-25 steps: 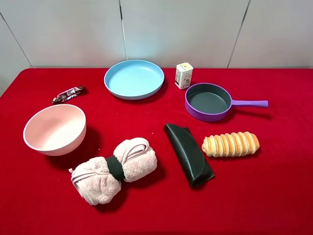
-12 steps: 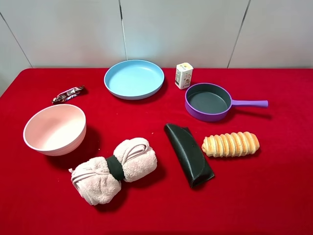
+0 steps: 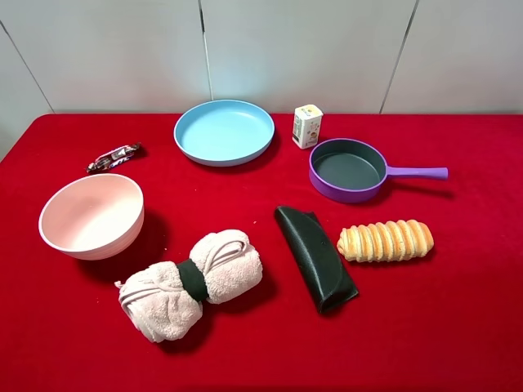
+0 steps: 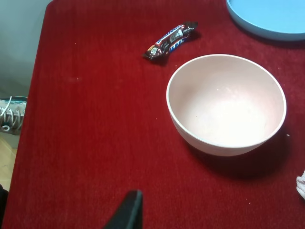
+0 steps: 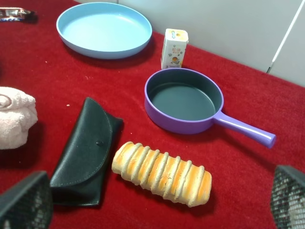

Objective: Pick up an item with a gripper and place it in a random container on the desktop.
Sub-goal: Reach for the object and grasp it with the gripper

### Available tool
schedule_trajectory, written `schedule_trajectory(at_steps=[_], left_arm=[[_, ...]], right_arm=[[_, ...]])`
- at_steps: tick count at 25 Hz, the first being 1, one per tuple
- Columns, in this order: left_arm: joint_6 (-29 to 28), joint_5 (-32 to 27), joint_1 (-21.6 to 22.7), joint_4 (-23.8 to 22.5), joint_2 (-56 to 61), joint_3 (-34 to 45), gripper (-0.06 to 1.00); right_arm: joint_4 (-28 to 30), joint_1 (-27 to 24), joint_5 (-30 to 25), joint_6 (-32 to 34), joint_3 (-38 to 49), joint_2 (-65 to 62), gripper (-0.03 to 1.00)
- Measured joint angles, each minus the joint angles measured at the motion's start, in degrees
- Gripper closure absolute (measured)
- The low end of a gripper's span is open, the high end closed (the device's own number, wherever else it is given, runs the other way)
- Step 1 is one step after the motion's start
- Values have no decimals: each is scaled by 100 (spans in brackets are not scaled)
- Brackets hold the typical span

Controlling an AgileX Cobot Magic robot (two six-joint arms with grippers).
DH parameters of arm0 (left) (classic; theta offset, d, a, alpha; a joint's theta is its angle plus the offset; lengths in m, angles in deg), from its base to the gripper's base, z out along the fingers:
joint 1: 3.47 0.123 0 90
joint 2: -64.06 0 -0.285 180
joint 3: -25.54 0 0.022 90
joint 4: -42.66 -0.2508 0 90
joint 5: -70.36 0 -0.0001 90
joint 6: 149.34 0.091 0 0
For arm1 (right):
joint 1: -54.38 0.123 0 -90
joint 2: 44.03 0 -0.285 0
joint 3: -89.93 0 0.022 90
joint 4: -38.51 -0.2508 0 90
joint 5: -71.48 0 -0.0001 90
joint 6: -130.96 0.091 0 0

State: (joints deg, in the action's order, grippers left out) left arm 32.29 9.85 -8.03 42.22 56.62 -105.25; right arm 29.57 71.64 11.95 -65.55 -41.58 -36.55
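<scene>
Exterior high: your towel (image 3: pixel 192 282) runs lower-left to upper-right near the surface (image 3: pixel 425 327) lower edge; right jaws gape empty, left jaws unreadable.

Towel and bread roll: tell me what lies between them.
A black pouch lies on the cloth between the towel and the bread roll; the exterior high view shows it best.

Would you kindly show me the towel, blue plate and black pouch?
towel (image 3: pixel 231 268), exterior high view, right half.
blue plate (image 3: pixel 224 131), exterior high view, bare centre.
black pouch (image 3: pixel 315 260), exterior high view, middle.
</scene>
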Motion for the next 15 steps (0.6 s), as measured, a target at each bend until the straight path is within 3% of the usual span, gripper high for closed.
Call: schedule_trajectory(at_steps=[15], left_arm=[[0, 0, 0, 0, 0, 0, -4]], right_arm=[[0, 0, 0, 0, 0, 0, 27]])
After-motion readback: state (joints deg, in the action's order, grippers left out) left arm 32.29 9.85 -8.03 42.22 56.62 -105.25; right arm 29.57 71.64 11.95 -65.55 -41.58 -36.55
